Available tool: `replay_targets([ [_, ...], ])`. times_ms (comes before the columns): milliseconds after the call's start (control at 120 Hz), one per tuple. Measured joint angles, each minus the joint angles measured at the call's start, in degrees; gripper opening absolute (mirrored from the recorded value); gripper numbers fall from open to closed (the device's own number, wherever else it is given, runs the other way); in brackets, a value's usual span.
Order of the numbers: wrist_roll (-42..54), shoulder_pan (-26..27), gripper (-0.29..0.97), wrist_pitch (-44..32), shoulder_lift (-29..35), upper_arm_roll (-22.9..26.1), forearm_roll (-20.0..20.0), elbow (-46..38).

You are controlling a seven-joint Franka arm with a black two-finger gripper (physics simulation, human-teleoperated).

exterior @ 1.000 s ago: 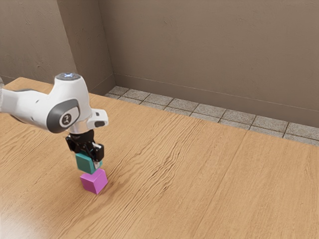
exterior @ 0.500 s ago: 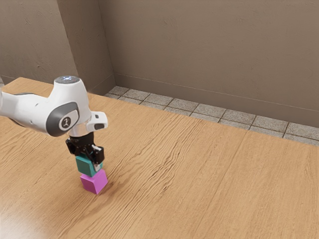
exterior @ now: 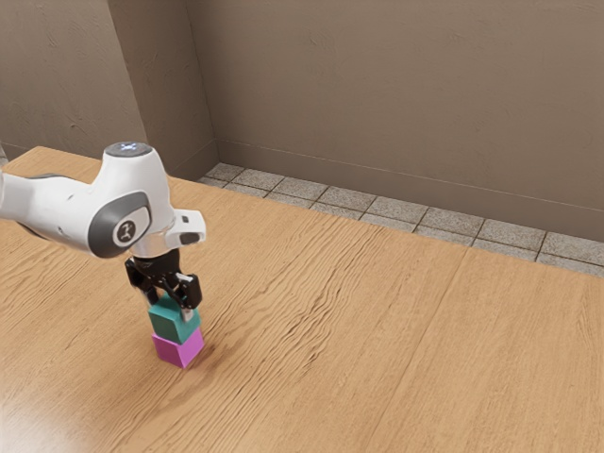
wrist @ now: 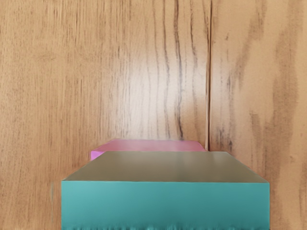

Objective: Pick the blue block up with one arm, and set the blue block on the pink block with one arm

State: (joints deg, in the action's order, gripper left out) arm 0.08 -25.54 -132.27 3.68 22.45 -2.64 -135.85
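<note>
Wood worktop (exterior: 377, 359) carries pink block (exterior: 177, 352). The blue block (exterior: 176, 324) sits on top of it, touching, teal in render. The gripper (exterior: 172, 304) is open around the blue block's upper sides. Behind are the tiled floor (exterior: 425, 219) and wall (exterior: 396, 85).

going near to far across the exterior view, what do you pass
table's near wood → pink block with the teal block stacked on it → tiled floor → wall. The arm overlaps the blocks, so it is left out.
</note>
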Motion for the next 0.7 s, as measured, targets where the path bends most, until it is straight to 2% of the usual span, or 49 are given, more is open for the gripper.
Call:
replay_targets([
  [250, 0.03, 0.93, 0.65, 2.59, 5.84, 0.49, 0.74, 0.72],
  [700, 0.13, 1.04, 0.68, 3.66, 6.3, 0.49, 1.94, 0.74],
])
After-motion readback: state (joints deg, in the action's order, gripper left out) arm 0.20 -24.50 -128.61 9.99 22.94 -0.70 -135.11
